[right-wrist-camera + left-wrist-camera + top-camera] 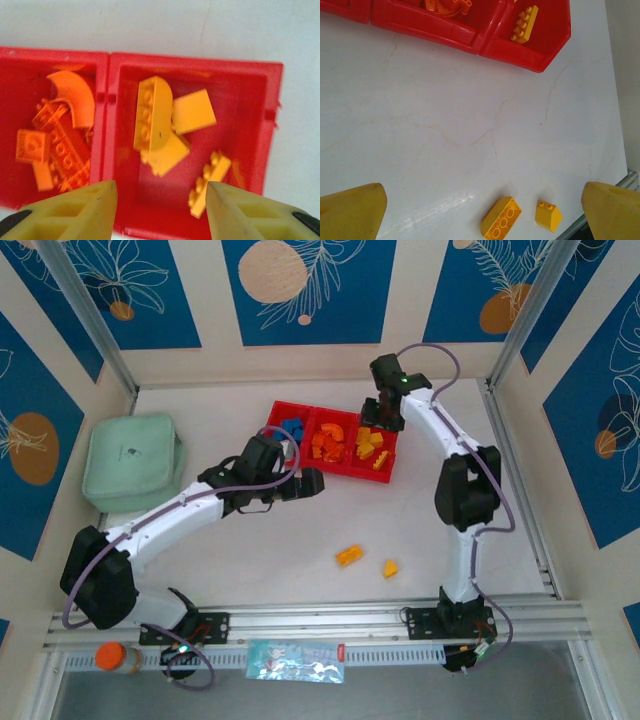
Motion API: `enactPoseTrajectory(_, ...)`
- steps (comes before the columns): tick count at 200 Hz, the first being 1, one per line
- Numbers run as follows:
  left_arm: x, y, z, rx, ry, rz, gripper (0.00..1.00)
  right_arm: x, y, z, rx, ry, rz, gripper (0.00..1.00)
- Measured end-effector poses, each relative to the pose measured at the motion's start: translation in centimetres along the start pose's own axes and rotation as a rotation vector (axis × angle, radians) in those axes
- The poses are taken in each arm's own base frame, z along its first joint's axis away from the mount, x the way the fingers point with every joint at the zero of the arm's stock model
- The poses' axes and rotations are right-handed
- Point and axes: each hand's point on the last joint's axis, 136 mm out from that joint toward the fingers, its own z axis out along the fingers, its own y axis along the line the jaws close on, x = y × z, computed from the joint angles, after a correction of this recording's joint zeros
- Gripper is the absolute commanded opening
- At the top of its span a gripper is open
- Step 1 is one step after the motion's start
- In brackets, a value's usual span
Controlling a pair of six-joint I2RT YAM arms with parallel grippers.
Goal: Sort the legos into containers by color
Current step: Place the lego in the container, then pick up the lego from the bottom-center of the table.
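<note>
The long red plastic tray (360, 474) lies toward the far side of the white bench (250, 560). It has small blue plastic bricks (292, 427) in its left compartment, orange bricks (60, 145) in the middle and yellow bricks (155, 125) on the right. The right fingers (75, 212) hang over the yellow compartment, partly spread with nothing between them. The left fingers (350, 212) are spread wide and empty, just on the near side of the tray. Two pieces lie loose nearer the front: a studded orange-yellow block (501, 222) and a small yellow sloped brick (548, 215). To my eye the block's shade is hard to call, so it could land in the wrong compartment. The sloped brick sits near the metal rail (630, 180), and a glancing grab might skid it against that. With both arms crowded at the tray, a careless swing could knock it askew or clip the other arm
</note>
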Motion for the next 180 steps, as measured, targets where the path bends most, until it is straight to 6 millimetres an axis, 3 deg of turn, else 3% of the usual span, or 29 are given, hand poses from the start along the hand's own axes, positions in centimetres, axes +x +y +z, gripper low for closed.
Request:
enactPoseTrajectory(20,0.1,-0.2,-0.2,0.018,-0.001,-0.005,0.99,1.7,0.3,-2.2,-0.032,-0.009,-0.015,0.52)
enactPoseTrajectory(45,0.7,0.1,-0.4,0.023,0.005,-0.016,0.99,6.1,0.5,-3.5,-0.047,0.038,-0.056,0.56)
enactPoseTrajectory(125,4.8,2.1,-1.3,0.012,0.043,-0.067,0.99,23.3,1.7,-3.1,-0.041,0.293,-0.322,0.74)
enactPoseTrajectory(180,5.9,3.2,-2.8,-0.006,0.029,-0.086,0.99,29.7,2.3,-2.7,-0.046,0.374,-0.448,0.92)
